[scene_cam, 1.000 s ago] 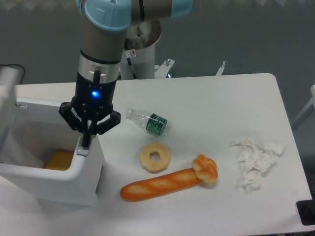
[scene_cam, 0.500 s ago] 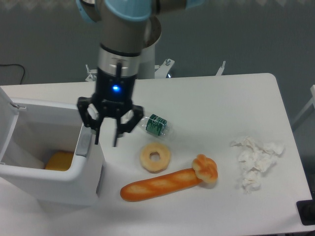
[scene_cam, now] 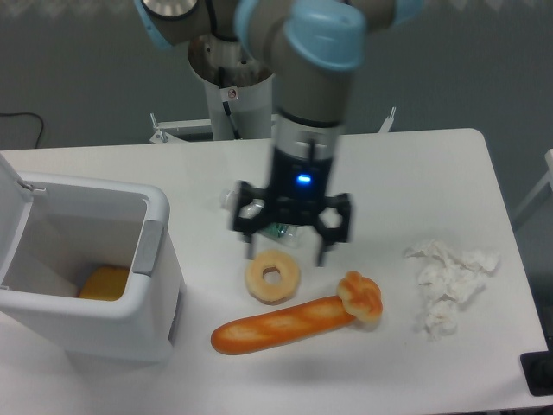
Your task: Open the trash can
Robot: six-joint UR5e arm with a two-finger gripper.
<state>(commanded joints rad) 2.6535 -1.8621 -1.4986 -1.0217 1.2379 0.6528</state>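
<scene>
The white trash can [scene_cam: 164, 285] stands at the left of the table with its lid [scene_cam: 10, 194] swung up and back, so the inside shows. A yellow-orange object [scene_cam: 104, 283] lies at its bottom. The grey push button [scene_cam: 149, 248] is on its right rim. My gripper [scene_cam: 288, 251] hangs over the middle of the table, well to the right of the can, above a ring-shaped bun [scene_cam: 273, 277]. Its fingers are spread wide and hold nothing.
A plastic bottle with a green label [scene_cam: 275, 228] lies partly hidden under the gripper. A long baguette [scene_cam: 281, 325] and a small knotted roll [scene_cam: 360, 297] lie in front. Crumpled white tissues [scene_cam: 448, 285] lie at the right. The table's edge runs along the right.
The gripper left the can's button rim, opened its fingers and moved right to above the ring bun. The lid has swung fully open.
</scene>
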